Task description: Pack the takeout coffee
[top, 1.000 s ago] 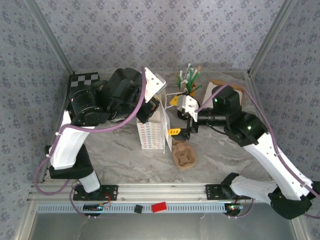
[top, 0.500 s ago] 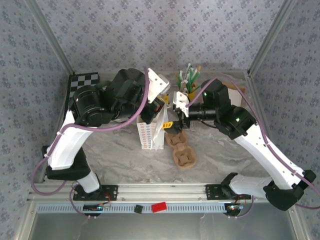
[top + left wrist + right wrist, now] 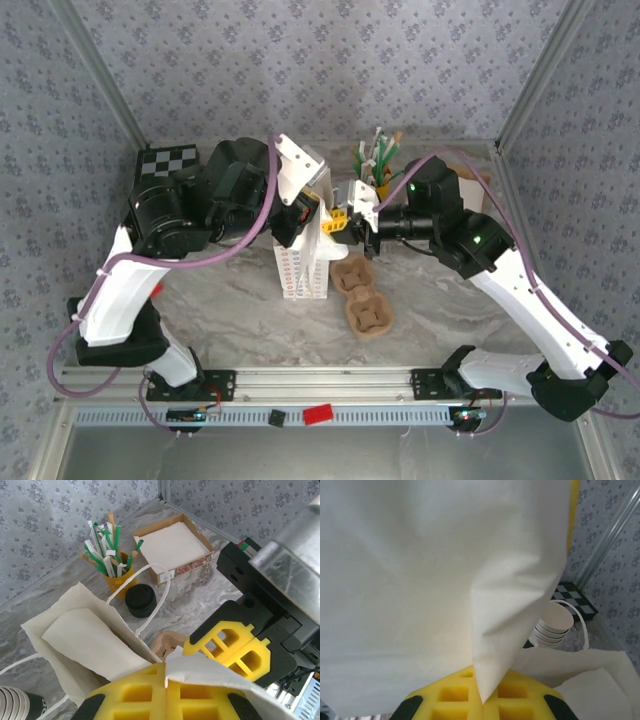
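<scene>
The takeout coffee [image 3: 140, 600], a single dark cup under a round black lid, stood upright on the counter [image 3: 450, 310] just behind the paper bag [image 3: 303, 270], beyond the bag's looped handle and well apart from both grippers. The left gripper [image 3: 165, 690] was closed, its yellow pads pinching a loose white sheet above the bag. The right gripper [image 3: 482, 700] was closed too, with a fold of the same white sheet caught between its pads, so that the two grippers faced each other across the bag's mouth. There was one bag, standing upright with its mouth open. Behind the bag, touching or nearly touching the coffee, stood one yellow holder [image 3: 116, 575] full of green and white stirrers, and farther back from the bag lay one open box of white napkins [image 3: 172, 547]. On the near right of the bag lay one brown pulp cup carrier [image 3: 361, 296] with two wells. Past the bag's far side, one stack of nested cream-rimmed cups [image 3: 551, 625] stood by one checkerboard tile [image 3: 575, 597].
</scene>
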